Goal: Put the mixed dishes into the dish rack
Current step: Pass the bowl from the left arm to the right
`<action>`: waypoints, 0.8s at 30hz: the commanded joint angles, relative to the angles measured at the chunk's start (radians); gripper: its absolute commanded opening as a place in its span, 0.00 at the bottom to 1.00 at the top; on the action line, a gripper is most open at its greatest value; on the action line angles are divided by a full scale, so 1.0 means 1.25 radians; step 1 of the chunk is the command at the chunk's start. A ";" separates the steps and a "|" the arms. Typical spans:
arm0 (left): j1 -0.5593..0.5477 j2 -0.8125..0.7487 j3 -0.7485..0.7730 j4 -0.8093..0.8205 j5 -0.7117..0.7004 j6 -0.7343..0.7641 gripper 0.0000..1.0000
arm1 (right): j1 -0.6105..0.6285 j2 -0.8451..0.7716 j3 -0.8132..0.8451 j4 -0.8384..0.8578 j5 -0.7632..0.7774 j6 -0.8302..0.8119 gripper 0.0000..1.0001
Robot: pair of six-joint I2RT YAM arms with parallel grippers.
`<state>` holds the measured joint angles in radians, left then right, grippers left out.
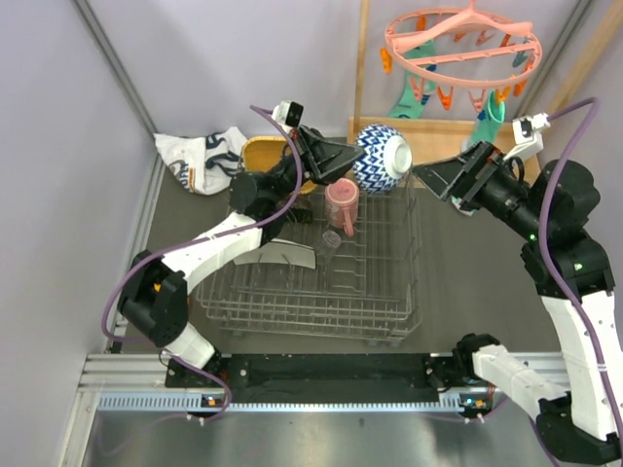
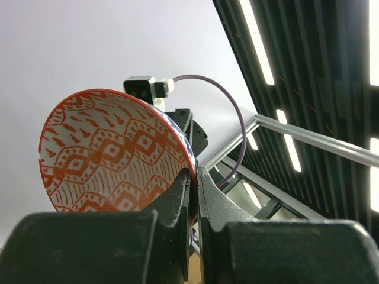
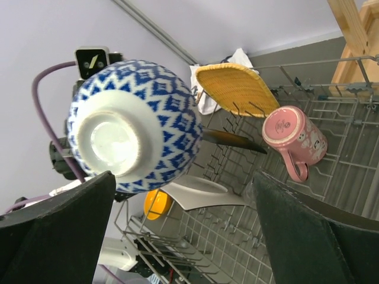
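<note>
The left claw (image 2: 192,177) is pinched tight on the rim of the blue-white patterned bowl (image 1: 383,158), one finger inside against the orange-red pattern and one outside. The bowl hangs tipped on its side above the far edge of the dish rack (image 1: 311,292), its white foot turned toward the right claw (image 1: 421,173). That claw's jaws stand wide apart with nothing between them, just clear of the bowl.

In the rack, the pink cup (image 1: 342,202) sits at the far end. The small clear glass (image 1: 330,241) is just in front of it and the pale plate (image 1: 277,256) to the left. The yellow wooden rounded-square plate (image 1: 261,156) leans at the far left corner.

On the table beyond lies the white cloth (image 1: 204,156). Its black print is too blurred to read, as are the cup's small markings.
</note>
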<state>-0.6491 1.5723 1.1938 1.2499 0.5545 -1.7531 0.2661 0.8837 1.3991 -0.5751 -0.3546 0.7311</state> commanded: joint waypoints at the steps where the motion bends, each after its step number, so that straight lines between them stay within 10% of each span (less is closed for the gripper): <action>1: 0.000 0.001 -0.006 0.162 -0.019 0.006 0.00 | 0.001 -0.010 0.056 0.017 -0.023 -0.012 0.96; 24: -0.038 0.010 0.005 0.040 0.014 0.099 0.00 | 0.001 0.027 0.042 0.019 -0.054 -0.011 0.96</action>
<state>-0.6865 1.5818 1.1610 1.2331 0.5774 -1.6459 0.2661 0.9207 1.4410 -0.5713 -0.3981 0.7322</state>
